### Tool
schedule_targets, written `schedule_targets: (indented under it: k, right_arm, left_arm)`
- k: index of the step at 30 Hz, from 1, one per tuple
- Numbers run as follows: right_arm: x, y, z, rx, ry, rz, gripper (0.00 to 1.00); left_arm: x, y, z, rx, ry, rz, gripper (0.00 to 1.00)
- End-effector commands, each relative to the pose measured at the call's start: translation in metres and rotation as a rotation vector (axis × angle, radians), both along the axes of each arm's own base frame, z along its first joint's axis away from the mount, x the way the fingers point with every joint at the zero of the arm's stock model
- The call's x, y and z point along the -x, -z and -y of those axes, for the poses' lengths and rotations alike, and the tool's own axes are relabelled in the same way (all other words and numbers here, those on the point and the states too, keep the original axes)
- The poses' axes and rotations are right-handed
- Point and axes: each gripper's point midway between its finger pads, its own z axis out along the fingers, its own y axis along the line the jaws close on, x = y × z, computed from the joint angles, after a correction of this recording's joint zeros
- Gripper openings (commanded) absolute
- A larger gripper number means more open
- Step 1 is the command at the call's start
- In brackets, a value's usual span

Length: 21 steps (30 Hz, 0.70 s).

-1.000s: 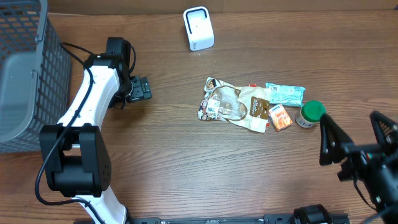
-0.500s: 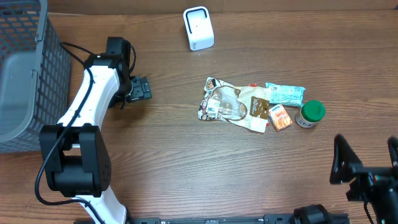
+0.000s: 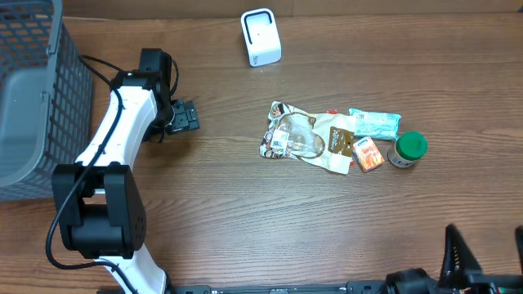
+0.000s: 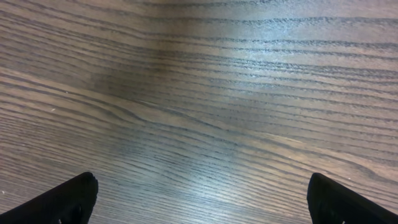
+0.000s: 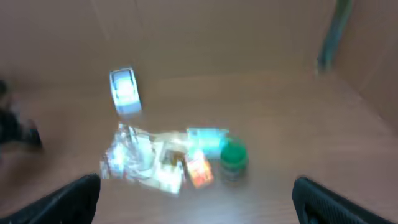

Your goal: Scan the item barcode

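**Overhead.**
- Wood table [image 3: 245,220].
- Grey mesh basket [image 3: 37,90] at far left, cut off by the frame edge.
- White scanner [image 3: 261,37], upright, near the far edge at centre.
- Items sit in one cluster right of centre, well apart from the scanner and from both grippers:
  - crinkled clear snack bag [image 3: 296,137];
  - teal packet [image 3: 375,123] behind its right end;
  - orange box [image 3: 368,153] against the bag's right edge;
  - green-lidded jar [image 3: 408,149] just beside the box.
- White left arm [image 3: 122,139] ends in the left gripper [image 3: 183,116], over bare wood between basket and items. From above it is a dark block, and its spread cannot be read.
- Right gripper [image 3: 486,255] sits in the bottom-right corner, mostly cut off. One dark finger [image 3: 454,257] shows, plus a sliver of the other at the frame edge. They stand wide apart with nothing between.

**Left wrist.**
- Bare wood grain only; no item or scanner is in the frame.
- Two black fingertips [image 4: 68,199] sit in the bottom corners, spread fully and empty. This settles what the overhead view could not.

**Right wrist.**
- Heavily blurred.
- It looks across the table at the whole cluster, with the scanner behind it to the left.
- Fingertips [image 5: 62,202] sit at the bottom corners, wide apart and holding nothing.
- Labels and barcodes are unreadable in every view.
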Motion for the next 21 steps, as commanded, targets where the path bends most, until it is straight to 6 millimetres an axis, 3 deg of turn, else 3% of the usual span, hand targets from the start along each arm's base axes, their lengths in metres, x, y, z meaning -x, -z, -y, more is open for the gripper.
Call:
schedule_targets:
  k: [1, 8, 13, 21]
  right_arm:
    - [-0.006, 0.0, -0.002, -0.014, -0.007, 0.093, 1.0]
    - [-0.063, 0.007, -0.024, -0.07, -0.072, 0.392, 1.0]
    - [-0.087, 0.016, -0.04, -0.095, -0.142, 0.586, 1.0]
    - [-0.117, 0.06, -0.059, -0.101, -0.221, 0.697, 1.0]
  left_arm:
    - [-0.002, -0.009, -0.003, -0.012, 0.0, 0.022, 1.0]
    - [-0.002, -0.009, -0.003, -0.012, 0.0, 0.022, 1.0]
    - [-0.002, -0.009, -0.003, -0.012, 0.0, 0.022, 0.99]
    - [-0.002, -0.009, -0.003, -0.012, 0.0, 0.022, 1.0]
